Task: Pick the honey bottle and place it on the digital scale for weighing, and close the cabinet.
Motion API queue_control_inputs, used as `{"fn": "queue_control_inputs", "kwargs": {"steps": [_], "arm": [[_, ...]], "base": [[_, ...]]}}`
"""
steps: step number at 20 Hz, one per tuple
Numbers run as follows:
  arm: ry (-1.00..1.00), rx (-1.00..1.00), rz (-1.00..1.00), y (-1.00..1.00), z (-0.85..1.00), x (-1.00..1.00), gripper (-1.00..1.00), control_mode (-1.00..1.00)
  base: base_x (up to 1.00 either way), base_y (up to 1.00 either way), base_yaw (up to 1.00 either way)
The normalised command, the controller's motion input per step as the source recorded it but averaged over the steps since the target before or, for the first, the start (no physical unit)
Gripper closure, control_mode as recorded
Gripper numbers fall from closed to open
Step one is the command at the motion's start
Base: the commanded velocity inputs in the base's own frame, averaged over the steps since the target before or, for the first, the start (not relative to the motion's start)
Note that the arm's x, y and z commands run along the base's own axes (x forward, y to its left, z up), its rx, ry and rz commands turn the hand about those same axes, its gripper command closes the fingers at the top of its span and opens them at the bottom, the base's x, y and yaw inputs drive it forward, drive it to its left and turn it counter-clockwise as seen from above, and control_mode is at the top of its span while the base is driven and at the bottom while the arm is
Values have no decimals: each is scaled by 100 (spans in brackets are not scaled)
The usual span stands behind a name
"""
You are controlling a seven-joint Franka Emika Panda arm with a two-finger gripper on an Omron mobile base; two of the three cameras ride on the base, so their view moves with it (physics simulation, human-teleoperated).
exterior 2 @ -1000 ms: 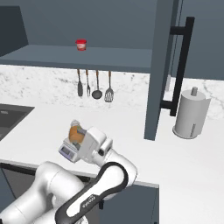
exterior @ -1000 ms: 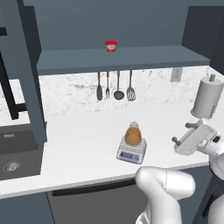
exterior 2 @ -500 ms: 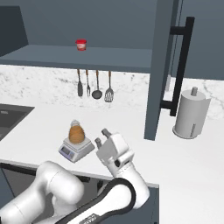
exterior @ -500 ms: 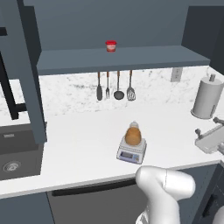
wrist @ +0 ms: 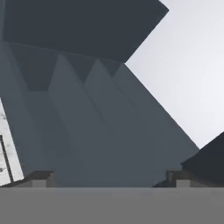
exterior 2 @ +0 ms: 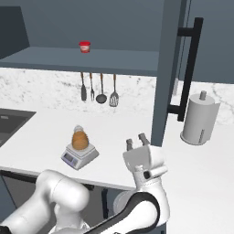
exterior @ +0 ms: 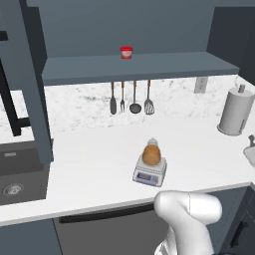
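The amber honey bottle [exterior: 152, 154] [exterior 2: 79, 139] stands upright on the pale grey digital scale [exterior: 148, 175] [exterior 2: 79, 155] on the white counter. My gripper [exterior 2: 136, 141] [wrist: 110, 177] is open and empty, fingers pointing up, well to the right of the scale and just left of the lower edge of the cabinet's open right door [exterior 2: 167, 68]. In the hand view the fingertips [wrist: 41, 177] stand wide apart below dark slate-blue cabinet surfaces. The cabinet's left door [exterior: 27, 74] also stands open.
A red-lidded jar [exterior: 126, 52] [exterior 2: 84, 46] sits on the cabinet shelf. Utensils [exterior: 130, 97] [exterior 2: 98, 89] hang under it. A paper towel roll [exterior: 233, 112] [exterior 2: 199, 119] stands at the right, and a dark sink [exterior: 15, 174] lies at the left. Black bar handle [exterior 2: 192, 68] juts from the right door.
The gripper has left the honey bottle on the scale, swung right across the counter and turned its fingers up beside the open right door.
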Motion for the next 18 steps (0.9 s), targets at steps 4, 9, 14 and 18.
{"fn": "queue_control_inputs", "kwargs": {"steps": [4, 9, 14, 18], "arm": [[-9, 16, -4, -77, -9, 10, -100, -100], [-3, 21, -2, -80, 1, 31, -100, -100], [11, 24, -1, -92, -3, 25, -100, -100], [38, 13, -5, -76, -17, 27, -100, -100]], "base": [[0, 0, 0], [0, 0, 0], [0, 0, 0], [0, 0, 0]]}}
